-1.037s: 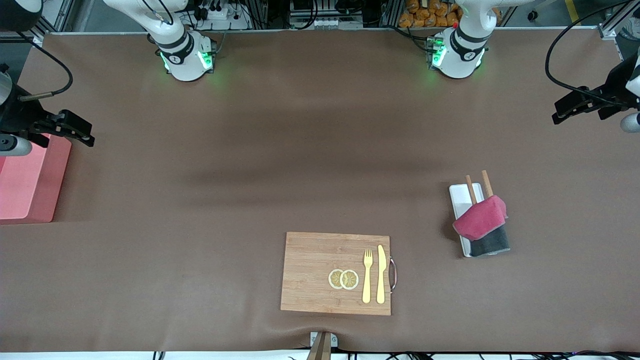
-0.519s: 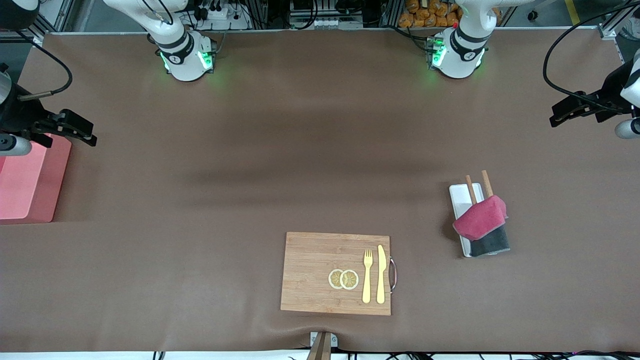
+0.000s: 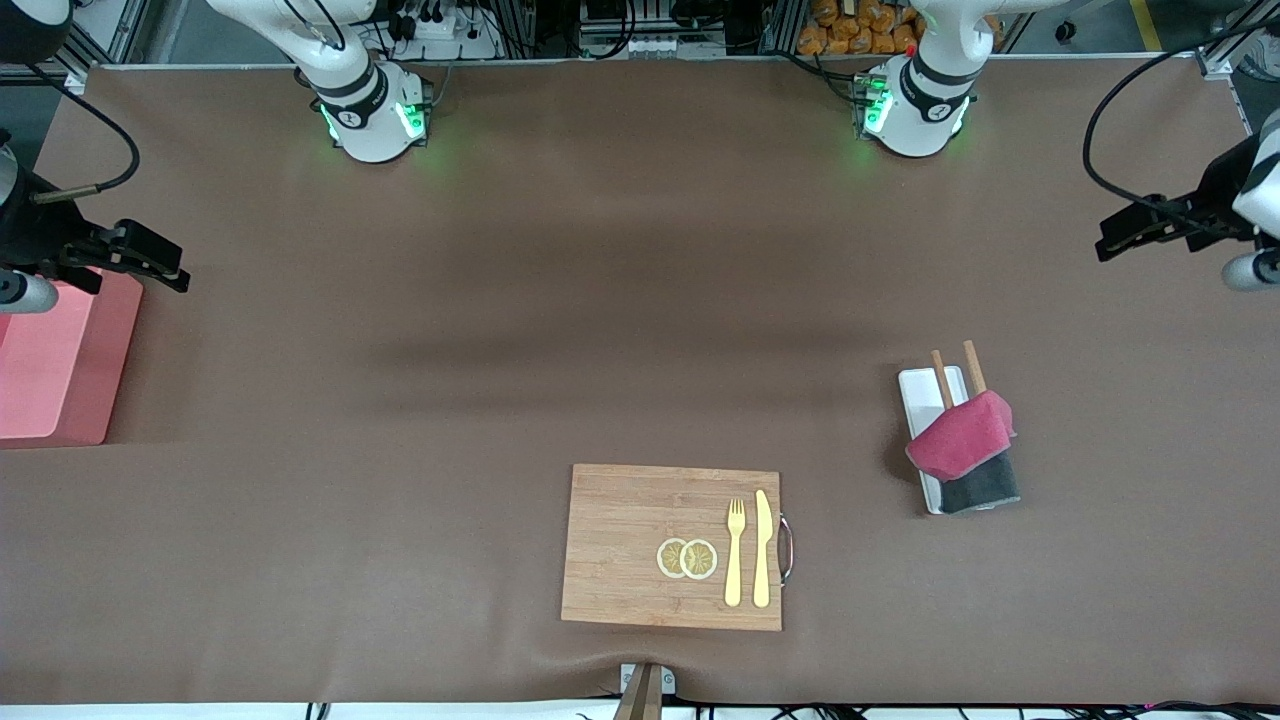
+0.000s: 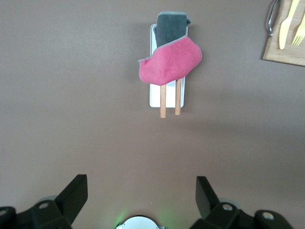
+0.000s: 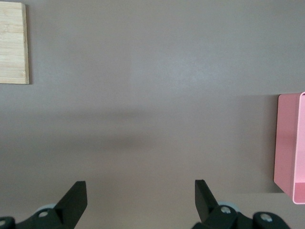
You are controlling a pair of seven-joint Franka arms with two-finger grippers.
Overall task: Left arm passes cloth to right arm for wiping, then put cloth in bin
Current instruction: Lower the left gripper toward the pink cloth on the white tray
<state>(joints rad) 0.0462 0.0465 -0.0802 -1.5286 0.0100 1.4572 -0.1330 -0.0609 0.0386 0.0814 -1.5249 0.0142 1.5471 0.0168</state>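
Cloth [image 3: 962,451], crimson-pink over a dark grey part, lies folded across a white oblong tray [image 3: 918,385] toward the left arm's end of the tabletop [image 3: 600,300]. Its long axis follows the tray's, the grey end [image 3: 980,491] pointing toward the front camera and the pink fold lying slantwise over the middle. Two wooden sticks [image 3: 957,370] poke out from under the pink fold at the tray's end nearest the robot bases. No brand, label or writing can be read on any of it.

Open brown tabletop surrounds the tray on every side. A wooden board [image 3: 640,545] sits near the tabletop's front edge, well apart from the tray, carrying two lemon slices [image 3: 687,558], a yellow fork [image 3: 735,565] and a yellow knife [image 3: 762,550], with a metal handle on its tray-facing edge.

The salmon-pink bin [image 3: 55,370] stands at the right arm's end, partly cut off by the front view's edge.

The left gripper [image 3: 1125,232] hangs in the air over bare tabletop near that end's edge, jaws spread wide and holding nothing. The right gripper [image 3: 150,262] hangs by the bin's corner, jaws likewise spread and empty; its wrist view shows bare tabletop with the bin's wall at one side.
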